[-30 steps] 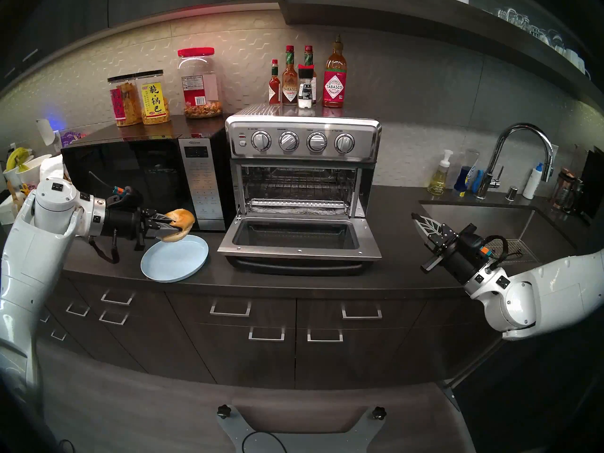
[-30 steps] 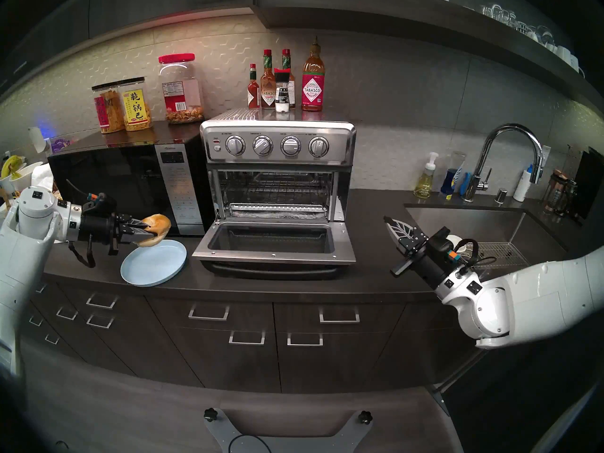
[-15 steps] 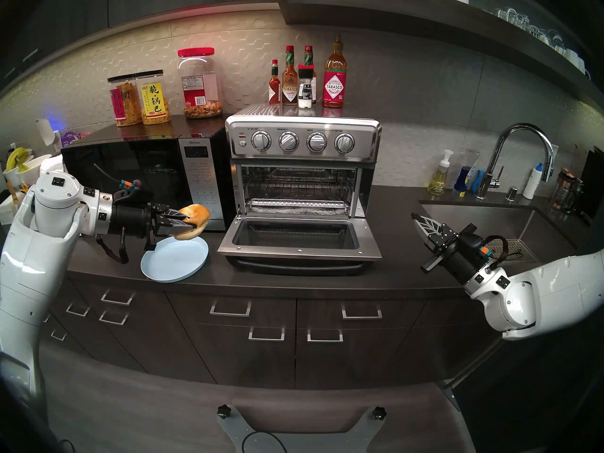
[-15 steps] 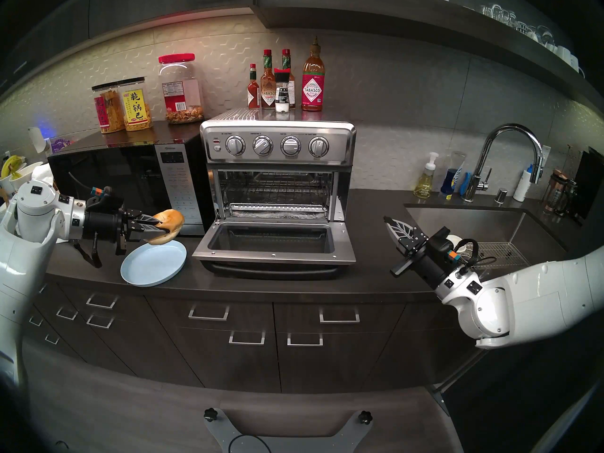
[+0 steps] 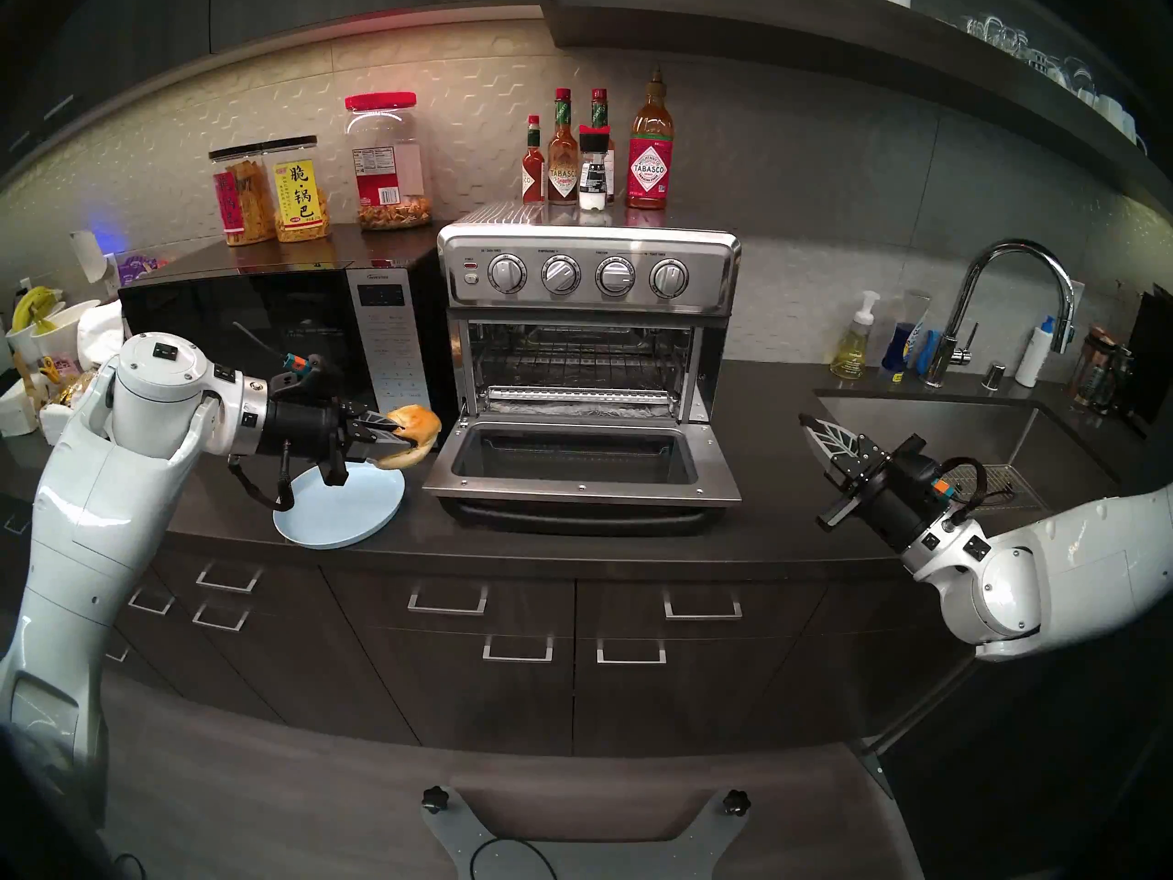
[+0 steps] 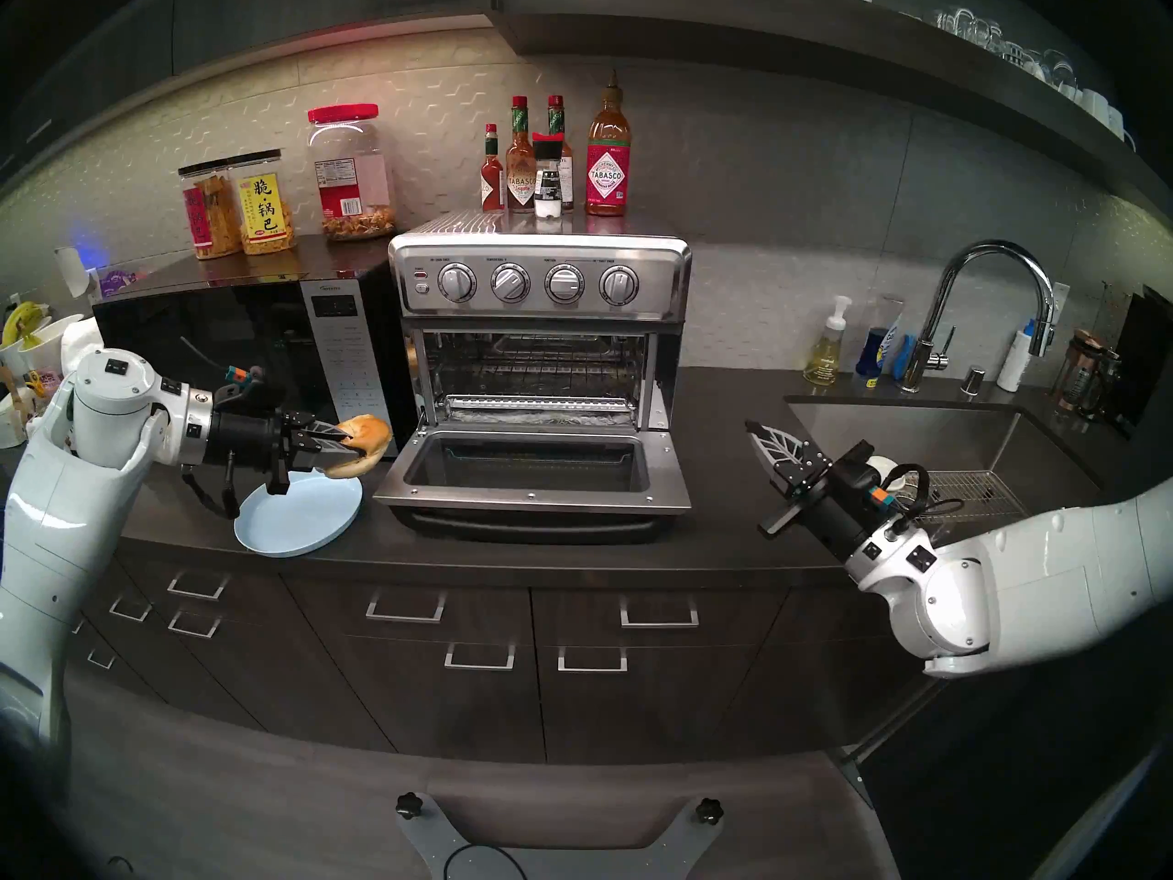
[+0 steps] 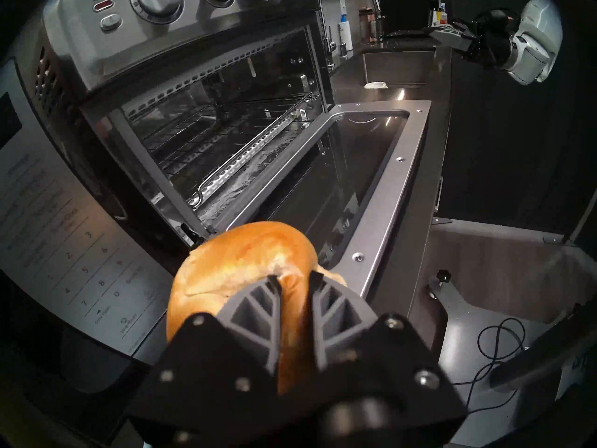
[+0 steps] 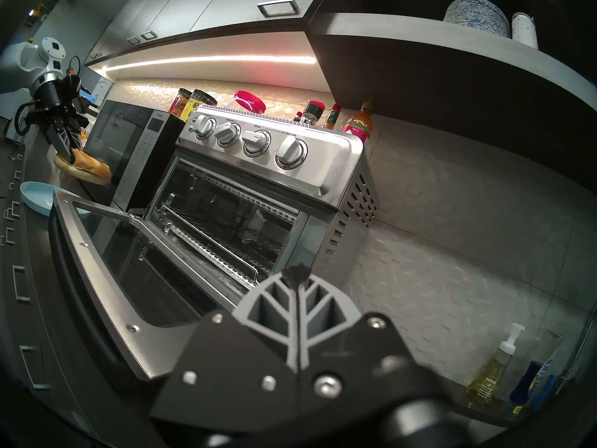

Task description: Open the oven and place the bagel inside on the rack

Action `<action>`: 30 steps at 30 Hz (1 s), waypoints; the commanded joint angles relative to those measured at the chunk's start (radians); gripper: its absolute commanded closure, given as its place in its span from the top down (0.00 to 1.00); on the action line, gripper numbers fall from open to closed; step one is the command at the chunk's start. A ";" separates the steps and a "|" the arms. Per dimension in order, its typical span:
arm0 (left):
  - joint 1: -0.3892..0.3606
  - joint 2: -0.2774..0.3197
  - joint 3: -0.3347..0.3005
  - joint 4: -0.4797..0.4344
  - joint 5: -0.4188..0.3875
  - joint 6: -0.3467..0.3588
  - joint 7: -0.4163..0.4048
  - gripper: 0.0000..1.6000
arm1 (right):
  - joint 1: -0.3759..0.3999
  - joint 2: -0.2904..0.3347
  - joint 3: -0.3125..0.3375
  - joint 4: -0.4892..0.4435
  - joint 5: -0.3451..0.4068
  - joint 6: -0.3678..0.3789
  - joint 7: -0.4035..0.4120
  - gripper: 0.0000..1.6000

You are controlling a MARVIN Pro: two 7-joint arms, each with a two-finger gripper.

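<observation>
- The bagel [image 5: 414,435] is hanging in the air at the left centre of the head view, pinched at its near edge between the two fingers [image 7: 255,311] of the left gripper [image 5: 398,433], which are pressing into the bread with only a narrow gap between them
- It is sitting tilted, just left of the open door's [image 5: 581,456] left corner and above the far rim of the pale blue plate [image 5: 355,510], not touching either
- In the left wrist view the bagel [image 7: 245,269] is filling the lower centre of the frame, with the oven cavity lying open up and to the left beyond it
- The oven [image 5: 590,269] is standing at the centre of the head view on the dark counter [image 5: 793,523], its glass door dropped flat toward the camera
- The rack [image 5: 574,358] is sitting bare across the middle of the cavity, above a foil-lined tray [image 5: 577,405] with a slotted front rail
- A black microwave [image 5: 273,339] is standing just left of the oven, behind the left gripper
- The right gripper [image 5: 807,425] is hovering at the right of the head view between oven and sink [image 5: 952,428], its fingers [image 8: 281,308] pressed together on nothing and pointing up and left
- Sauce bottles [image 5: 650,155] are standing on top of the oven
</observation>
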 commanded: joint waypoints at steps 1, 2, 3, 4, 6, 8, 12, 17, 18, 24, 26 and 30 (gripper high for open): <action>-0.117 -0.029 0.032 0.003 0.015 0.002 0.012 0.00 | 0.011 -0.002 0.009 -0.001 -0.002 -0.001 -0.001 0.00; -0.125 -0.033 0.040 0.005 0.019 0.003 0.012 0.00 | 0.011 -0.002 0.009 -0.001 -0.002 -0.001 -0.001 0.00; -0.129 -0.038 0.043 0.000 0.022 0.006 0.014 0.00 | 0.011 -0.002 0.009 -0.001 -0.002 -0.001 -0.001 0.00; -0.144 -0.042 0.055 0.004 0.026 0.010 0.012 0.00 | 0.011 -0.002 0.009 -0.001 -0.002 -0.001 -0.001 0.00; -0.160 -0.051 0.067 -0.001 0.031 0.016 0.010 0.00 | 0.011 -0.002 0.009 -0.001 -0.002 -0.001 -0.001 0.00; -0.196 -0.058 0.096 0.013 0.038 0.023 0.002 0.00 | 0.011 -0.002 0.009 -0.001 -0.002 -0.001 -0.001 0.00; -0.204 -0.079 0.108 0.013 0.052 0.027 0.006 0.00 | 0.011 -0.002 0.009 -0.001 -0.002 -0.001 -0.001 0.00; -0.264 -0.116 0.164 0.056 0.082 0.030 0.001 0.00 | 0.011 -0.002 0.009 -0.002 -0.002 -0.001 -0.001 0.00; -0.264 -0.116 0.164 0.056 0.082 0.030 0.001 0.00 | 0.011 -0.002 0.009 -0.002 -0.002 -0.001 -0.001 0.00; -0.315 -0.160 0.204 0.098 0.117 0.034 0.000 0.00 | 0.011 -0.002 0.009 -0.001 -0.002 -0.001 -0.001 0.00; -0.332 -0.189 0.216 0.113 0.137 0.037 0.005 0.00 | 0.011 -0.002 0.009 -0.001 -0.002 -0.001 -0.001 0.00; -0.367 -0.228 0.244 0.147 0.162 0.035 0.007 0.00 | 0.011 -0.002 0.009 -0.001 -0.001 -0.001 -0.001 0.00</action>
